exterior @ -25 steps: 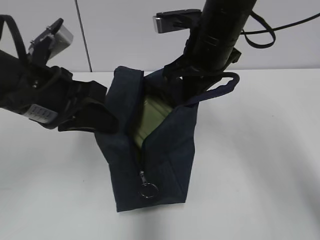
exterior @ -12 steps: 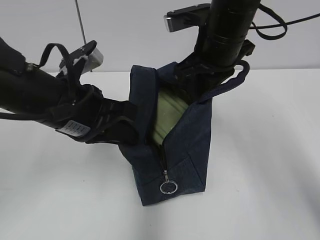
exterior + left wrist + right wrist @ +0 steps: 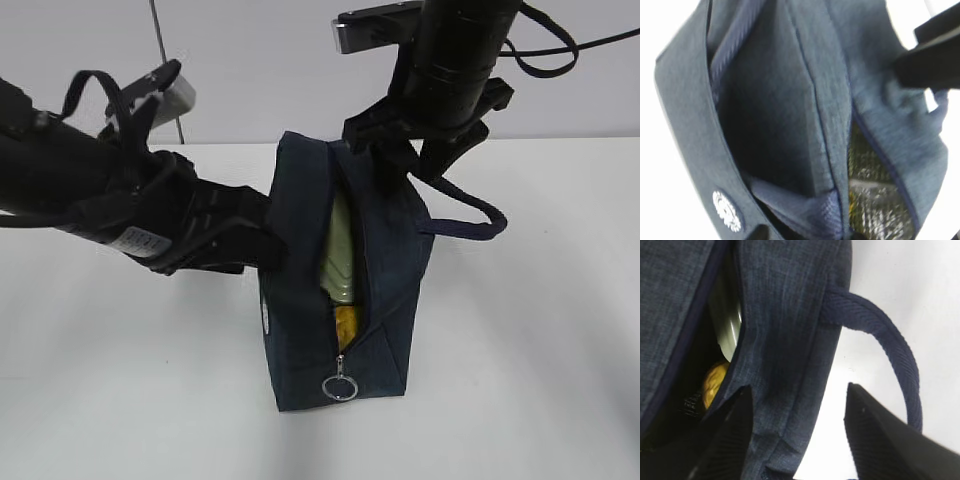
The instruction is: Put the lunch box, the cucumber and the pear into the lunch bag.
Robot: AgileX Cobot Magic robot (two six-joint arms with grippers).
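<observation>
Presently we find the lunch bag [image 3: 340,290] upright mid-table, lunch box [image 3: 340,250] and pear [image 3: 346,322] inside, cucumber unseen. Right gripper [image 3: 797,435] straddles its wall, parted, gripping nothing; left gripper [image 3: 262,232] unreadable.

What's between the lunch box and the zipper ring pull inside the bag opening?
The pear: in the exterior view its yellow-orange skin shows in the lunch bag opening, just below the lunch box and above the ring pull.
</observation>
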